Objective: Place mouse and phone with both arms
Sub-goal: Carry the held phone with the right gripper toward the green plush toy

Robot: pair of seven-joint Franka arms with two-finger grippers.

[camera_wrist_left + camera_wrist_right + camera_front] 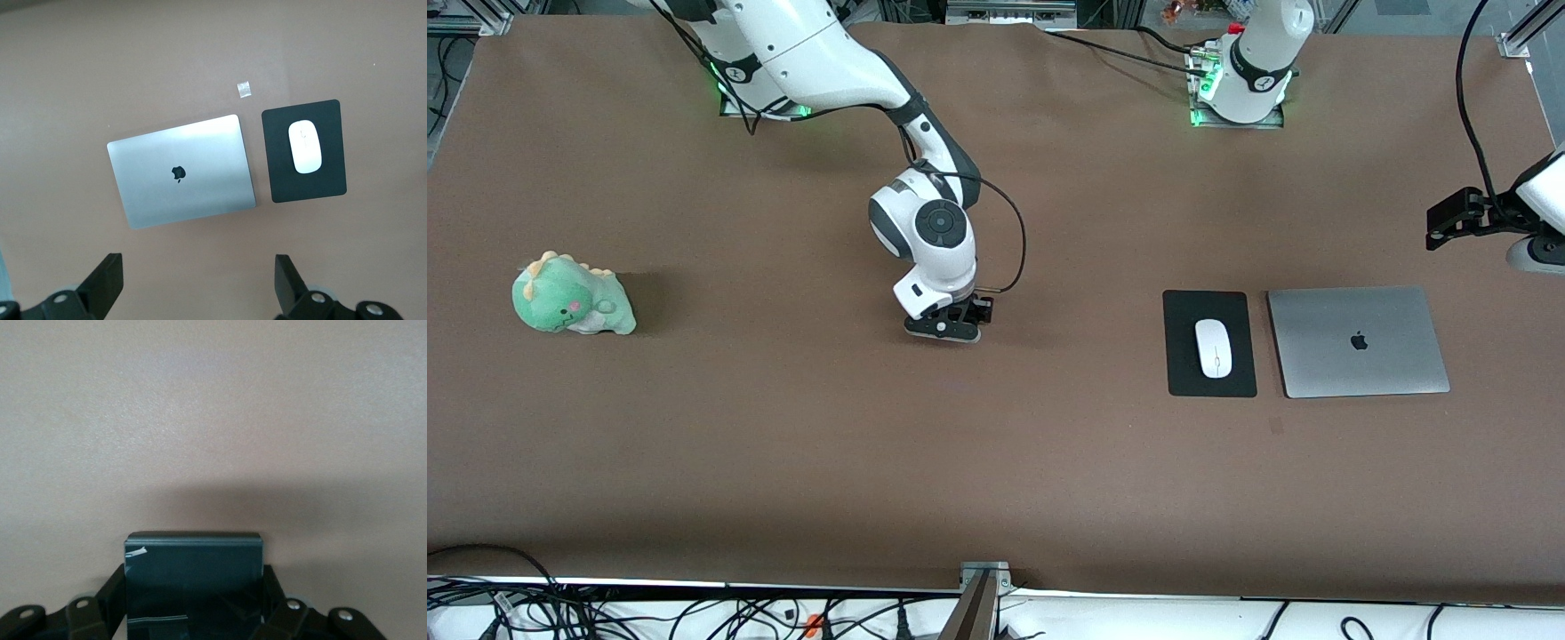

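A: What is shown along the edges of the table (996,462)?

B: Broad bare brown cloth is seen nearer the front camera. A green plush dinosaur (572,295) lies toward the right arm's end. A closed silver laptop (1358,341) lies toward the left arm's end, just beside a black mouse pad (1209,343).

A: Can any marking be read?

B: An apple logo (178,173) is seen on the laptop lid; no lettering can be read.

A: How are the tools set?

B: The right gripper (951,322) is held low over mid-table, its fingers (107,600) pressed onto the phone (193,583), a dark slab clamped at its sides. The left gripper (199,283) waits above the laptop, fingers spread, nothing held. The mouse (1213,348) rests on the pad
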